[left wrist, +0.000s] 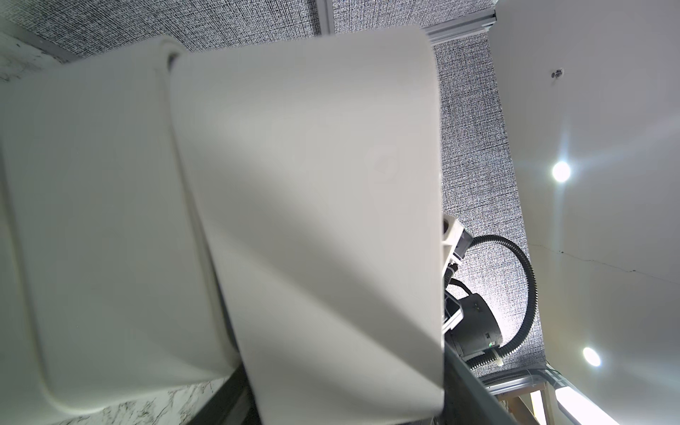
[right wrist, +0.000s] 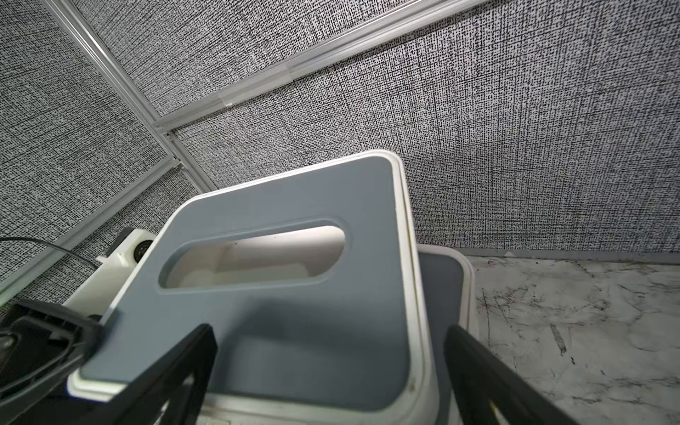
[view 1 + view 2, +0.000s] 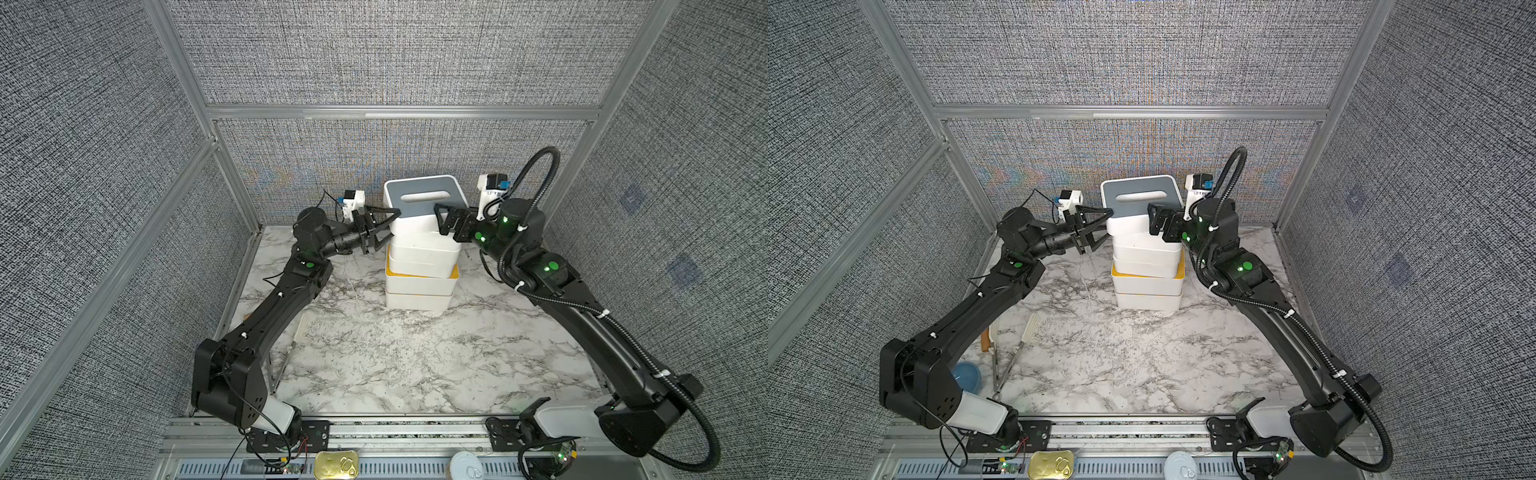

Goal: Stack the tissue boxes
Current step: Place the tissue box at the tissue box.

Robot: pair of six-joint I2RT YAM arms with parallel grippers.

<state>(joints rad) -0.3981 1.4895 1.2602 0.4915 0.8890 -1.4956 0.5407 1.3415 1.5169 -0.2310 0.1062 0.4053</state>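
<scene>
While you've got both arms reaching in from either side, the tissue boxes (image 3: 419,286) stand as one tall pile toward the back of the marble table (image 3: 415,365), in the middle, close to the rear wall. It's not a tidy pile: the upper boxes sit shifted against the lower ones, and a yellow lid rim (image 3: 455,272) pokes out low down. The grey-lidded top box (image 3: 424,195) sits off-centre on another grey-lidded box (image 2: 441,294), whose lid shows past its edge in the right wrist view. Your left gripper (image 3: 394,227) is at the top box's left end with its fingers fanned in a V, one tip at the lid corner and one down by the box's base. Honestly I can't tell if they're pressing on it or just bracketing it; the left wrist view is only white wall up close. Your right gripper (image 2: 329,331) is spread wide at the near right corner, one finger over the grey lid and the other out past the side wall, not squeezing anything. Tongs (image 3: 1013,357) and a blue bowl (image 3: 967,376) lie under your left arm, well away from the pile.
</scene>
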